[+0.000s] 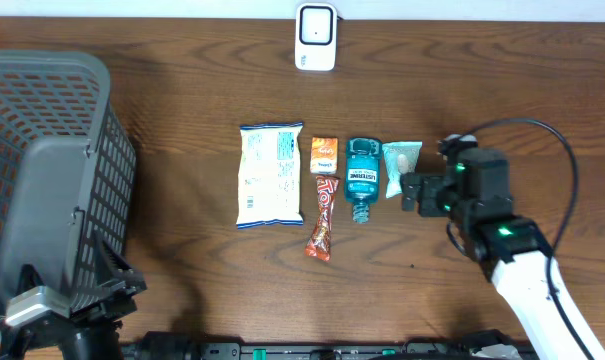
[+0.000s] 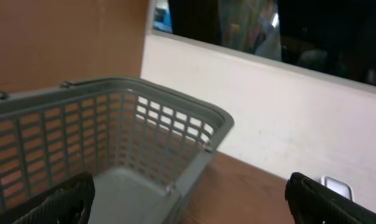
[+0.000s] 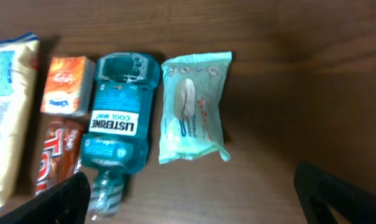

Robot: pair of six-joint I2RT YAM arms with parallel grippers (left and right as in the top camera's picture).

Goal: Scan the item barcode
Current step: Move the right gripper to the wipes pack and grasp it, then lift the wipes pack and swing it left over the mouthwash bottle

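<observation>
Risk: right jaws, wide and empty, sit near pouch [image 3: 194, 109] just beside bottle [image 3: 116, 118]; closing could snag both or nudge pouch away. Left jaws wide, empty, by basket [image 2: 82, 137].

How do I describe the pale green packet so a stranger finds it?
On the wooden table, find the row of items. The pale green packet ends it nearest the right gripper, beside the blue mouthwash bottle; only it is mint green.

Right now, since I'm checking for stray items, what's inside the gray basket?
The basket shows only its bare gray floor; the near end is hidden by the left gripper and frame edge.
</observation>
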